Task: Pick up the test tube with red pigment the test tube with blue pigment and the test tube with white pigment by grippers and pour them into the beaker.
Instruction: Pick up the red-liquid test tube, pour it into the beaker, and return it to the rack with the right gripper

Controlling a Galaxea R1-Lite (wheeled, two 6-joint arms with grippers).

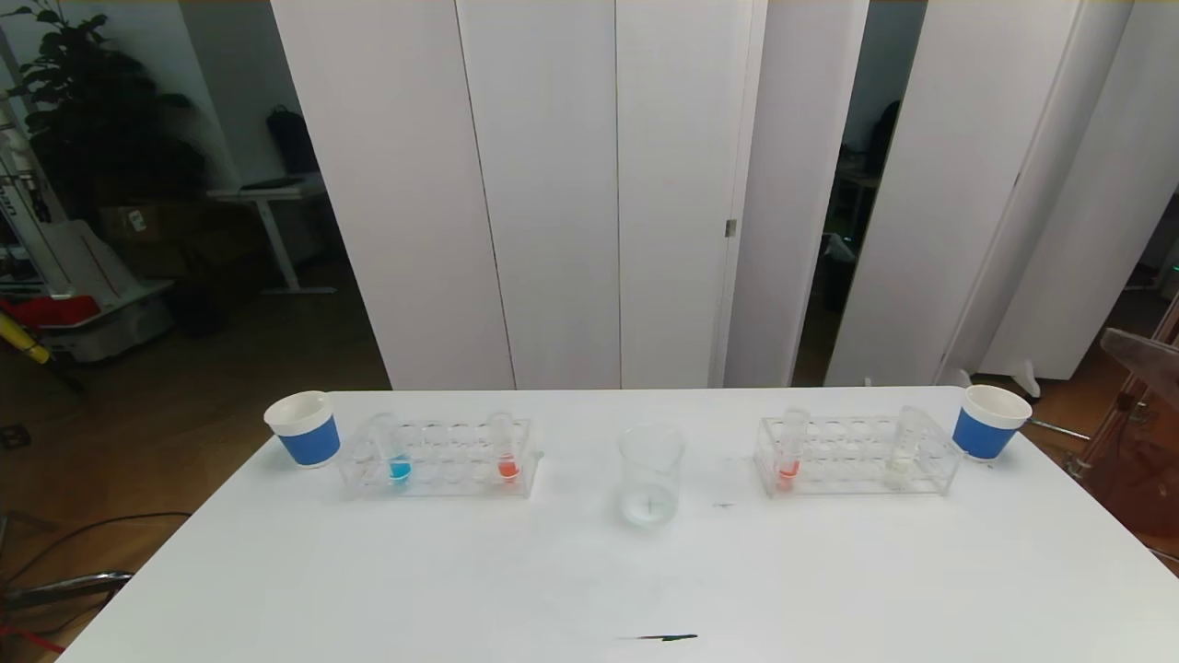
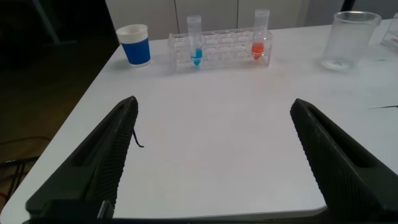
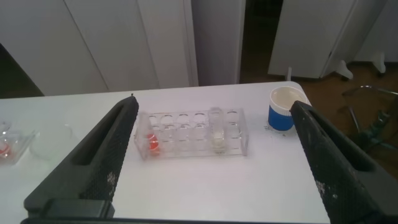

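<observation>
nearest item: small dark mark point(image 1: 659, 636) on the near edge of the white table point(image 1: 589, 571), not part of the work.

left gripper point(image 2: 211, 158): held low over the near left of the table, fingers spread wide, nothing between them. right gripper point(image 3: 214, 162): held above the right side of the table, fingers likewise wide apart, empty. neither shows in the head view.

beaker point(image 1: 651, 473): centre of the table, upright, between the two racks, apparently with no colour in it.

left rack point(image 1: 438, 458): clear, holds the test tube with blue pigment point(image 1: 395, 449) toward its left end and a test tube with red pigment point(image 1: 504, 447) toward its right end. left paper cup point(image 1: 303, 428) just beside the rack.

right rack point(image 1: 857, 455): holds a second red tube point(image 1: 790, 451) at its left end and the test tube with white pigment point(image 1: 905, 448) near its right end. right paper cup point(image 1: 988, 421) just beside it.

risks, as judged:
- tubes are slim, clear and smooth; an off-centre pinch could let one slip or tilt and spill early.
- lifting at an angle may drag the light rack along.
- two red tubes invite a wrong or doubled pick.
- beaker mouth is narrow; a pour from too far aside lands on the table, and a knock could tip it.
- cups stand close to the rack ends, easy for an arm to clip.
</observation>
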